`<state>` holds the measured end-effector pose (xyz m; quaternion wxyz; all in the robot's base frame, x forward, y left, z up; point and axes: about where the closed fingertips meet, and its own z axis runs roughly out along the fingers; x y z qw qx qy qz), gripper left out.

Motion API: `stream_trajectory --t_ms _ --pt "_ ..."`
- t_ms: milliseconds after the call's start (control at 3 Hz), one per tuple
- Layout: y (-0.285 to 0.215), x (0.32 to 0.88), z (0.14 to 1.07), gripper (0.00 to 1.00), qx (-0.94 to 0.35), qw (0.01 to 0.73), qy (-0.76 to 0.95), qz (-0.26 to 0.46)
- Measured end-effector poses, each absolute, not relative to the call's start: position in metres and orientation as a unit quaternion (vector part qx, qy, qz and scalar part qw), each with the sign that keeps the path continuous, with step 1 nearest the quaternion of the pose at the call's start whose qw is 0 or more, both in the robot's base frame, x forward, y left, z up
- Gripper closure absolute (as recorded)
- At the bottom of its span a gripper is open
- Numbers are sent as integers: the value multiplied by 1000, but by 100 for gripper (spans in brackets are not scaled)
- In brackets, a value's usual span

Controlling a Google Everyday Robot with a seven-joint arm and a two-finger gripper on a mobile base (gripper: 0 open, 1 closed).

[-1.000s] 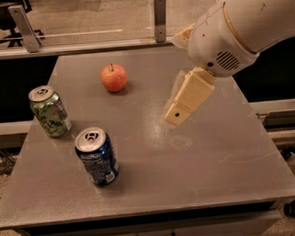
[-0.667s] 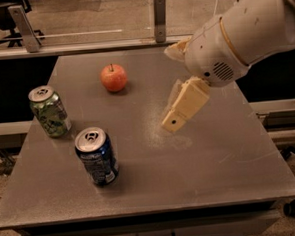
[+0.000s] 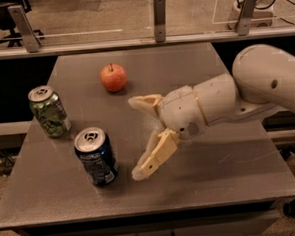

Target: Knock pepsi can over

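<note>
The pepsi can (image 3: 95,156) is dark blue with white markings and a silver top. It stands upright near the front left of the grey table (image 3: 225,165). My gripper (image 3: 136,138) is just right of the can, low over the table, apart from it. Its two cream fingers are spread wide: one fingertip (image 3: 139,173) is near the can's base, the other fingertip (image 3: 135,103) points toward the apple. Nothing is between them.
A green-patterned can (image 3: 49,111) stands upright at the left, behind the pepsi can. A red apple (image 3: 113,77) sits at the back middle. A rail with metal posts (image 3: 160,17) runs behind the table.
My arm has swung down and to the left across the table. The gripper has come from the table's right middle to just beside the pepsi can. The cans and apple have not moved.
</note>
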<state>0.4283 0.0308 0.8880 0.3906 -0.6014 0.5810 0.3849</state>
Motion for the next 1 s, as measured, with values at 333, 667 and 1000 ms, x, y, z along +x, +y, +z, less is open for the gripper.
stream_trajectory --t_ms 333,667,1000 --pt "45 424 896 0 -611 413 544 400" --pt "53 422 891 0 -613 408 547 398" --pt "63 422 883 0 -614 422 541 389"
